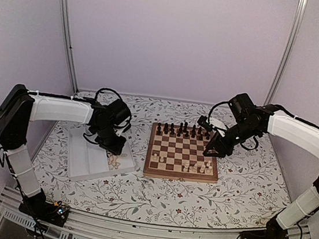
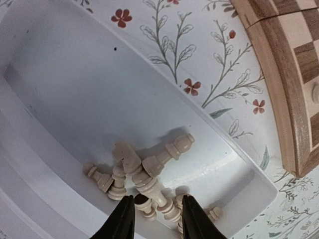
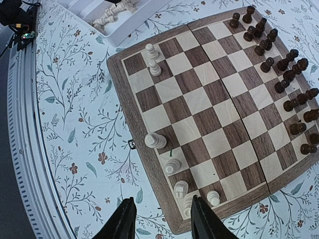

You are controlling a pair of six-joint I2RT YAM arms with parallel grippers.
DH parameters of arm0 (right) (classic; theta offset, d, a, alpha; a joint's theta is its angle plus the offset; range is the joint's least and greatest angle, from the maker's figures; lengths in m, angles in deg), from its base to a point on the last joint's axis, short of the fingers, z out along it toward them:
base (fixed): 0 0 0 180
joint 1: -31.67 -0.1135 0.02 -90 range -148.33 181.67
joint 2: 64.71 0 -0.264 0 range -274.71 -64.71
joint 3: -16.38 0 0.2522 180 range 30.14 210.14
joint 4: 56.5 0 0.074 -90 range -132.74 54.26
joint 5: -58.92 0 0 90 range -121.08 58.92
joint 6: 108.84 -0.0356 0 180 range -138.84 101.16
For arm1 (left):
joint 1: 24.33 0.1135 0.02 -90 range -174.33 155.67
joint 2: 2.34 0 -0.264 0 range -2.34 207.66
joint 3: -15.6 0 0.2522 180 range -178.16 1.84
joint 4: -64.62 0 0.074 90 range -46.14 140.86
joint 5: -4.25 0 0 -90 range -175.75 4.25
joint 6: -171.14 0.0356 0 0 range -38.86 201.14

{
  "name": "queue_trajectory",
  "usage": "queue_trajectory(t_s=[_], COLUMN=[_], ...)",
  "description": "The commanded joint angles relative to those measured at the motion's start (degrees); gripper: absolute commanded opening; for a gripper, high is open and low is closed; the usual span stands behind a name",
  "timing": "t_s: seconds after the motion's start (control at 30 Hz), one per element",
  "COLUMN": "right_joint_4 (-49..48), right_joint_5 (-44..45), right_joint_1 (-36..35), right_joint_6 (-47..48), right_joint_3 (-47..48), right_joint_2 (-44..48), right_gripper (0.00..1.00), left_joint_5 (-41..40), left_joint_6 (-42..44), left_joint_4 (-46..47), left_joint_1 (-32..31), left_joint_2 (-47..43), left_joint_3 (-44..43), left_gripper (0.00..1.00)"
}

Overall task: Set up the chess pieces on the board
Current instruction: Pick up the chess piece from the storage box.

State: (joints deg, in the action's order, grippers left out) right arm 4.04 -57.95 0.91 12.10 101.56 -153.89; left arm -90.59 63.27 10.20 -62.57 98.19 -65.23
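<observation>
L fingers (image 2: 155, 219) spread over turned cream chess pieces (image 2: 149, 174); R fingers (image 3: 162, 219) spread above checkered wood board (image 3: 209, 114).

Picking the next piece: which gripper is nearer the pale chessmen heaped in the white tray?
Left. The left gripper hangs right over the pale chessmen in the white tray; the right gripper is over the board.

Board (image 2: 294, 89) cut off at frame edge
</observation>
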Motion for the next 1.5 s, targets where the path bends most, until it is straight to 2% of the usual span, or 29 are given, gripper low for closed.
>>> queue_trajectory(t_s=[0.0, 0.17, 0.47, 0.87, 1.07, 1.27, 1.47], right_joint_4=[-2.0, -2.1, -2.1, -2.4, -2.0, -1.0, 0.8], right_joint_5=[-1.9, -0.6, -0.6, 0.6, 0.9, -0.4, -5.8], right_joint_1=[-0.2, -0.2, -0.1, -0.2, -0.1, -0.1, -0.2], right_joint_6=[0.5, 0.3, 0.1, -0.1, 0.0, 0.3, -0.3], right_joint_3=[-0.4, -0.6, -1.1, -1.7, -0.9, 1.8, 10.2], right_joint_2=[2.4, 2.6, 2.5, 1.8, 0.8, -0.2, -4.1], right_gripper=[0.4, 0.4, 0.4, 0.4, 0.4, 0.4, 0.4], left_joint_5=[0.4, 3.8, 4.3, 2.0, 1.7, 2.3, 2.3], left_joint_6=[12.2, 18.3, 26.4, 29.4, 28.6, 25.2, 21.8], left_joint_4=[1.0, 0.5, 0.9, -0.6, -2.5, -4.8, -2.9], left_joint_1=[-0.3, -0.3, 1.1, 1.9, 1.7, 1.7, 1.4], left_joint_2=[1.4, 2.6, 5.8, 10.6, 12.3, 9.6, 0.8], left_joint_3=[-2.9, -3.9, -3.8, -2.7, -3.0, -2.8, -2.9], left_gripper=[0.37, 0.37, 0.38, 0.32, 0.21, 0.05, 0.03])
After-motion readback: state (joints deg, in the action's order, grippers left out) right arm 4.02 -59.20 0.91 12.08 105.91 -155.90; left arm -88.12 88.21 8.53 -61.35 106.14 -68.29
